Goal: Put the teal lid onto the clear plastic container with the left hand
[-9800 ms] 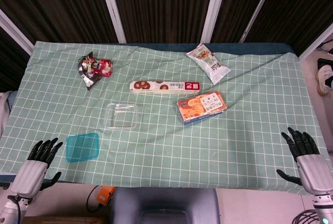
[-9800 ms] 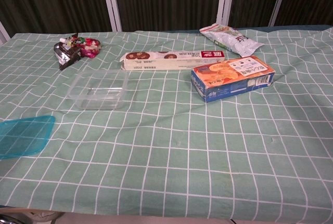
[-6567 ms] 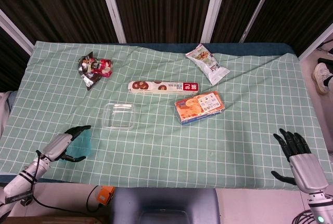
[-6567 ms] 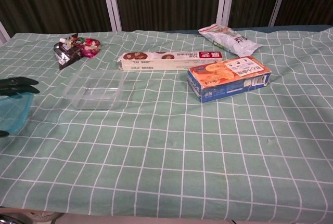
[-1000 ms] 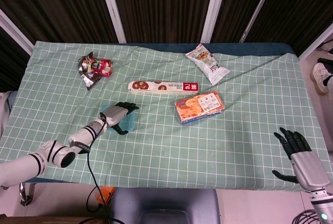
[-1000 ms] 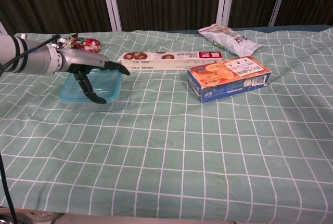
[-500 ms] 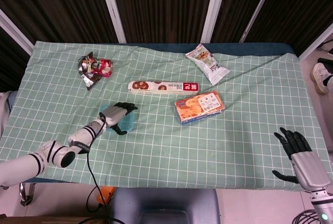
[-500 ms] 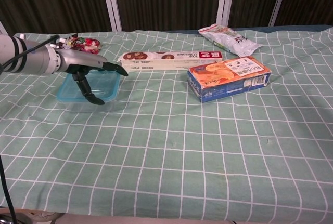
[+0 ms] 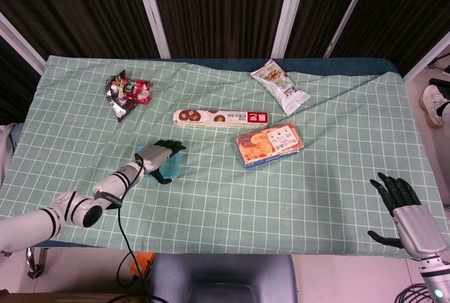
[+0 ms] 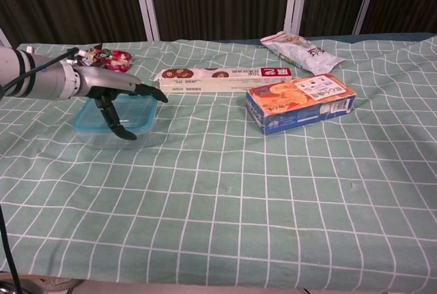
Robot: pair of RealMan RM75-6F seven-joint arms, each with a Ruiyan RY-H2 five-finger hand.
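The teal lid [image 10: 140, 113] lies flat on top of the clear plastic container [image 10: 95, 141], whose see-through walls show just under it. My left hand [image 10: 113, 97] reaches over the lid from the left and grips it, fingers along the far edge and thumb curled down over the near side. In the head view the same left hand [image 9: 159, 157] covers most of the teal lid [image 9: 174, 166], and the container is hidden beneath. My right hand [image 9: 406, 208] hangs off the table's near right corner, fingers spread and holding nothing.
An orange-and-blue cookie box [image 10: 302, 101] lies right of centre, and a long biscuit box [image 10: 225, 76] lies behind the container. A white snack bag [image 10: 302, 50] sits at the back right. Crumpled candy wrappers [image 10: 101, 60] lie at the back left. A green checked cloth [image 10: 273, 198] covers the table.
My left hand has carried the teal lid right from the table at the far left, so it now sits on top of the container. The right hand has not moved.
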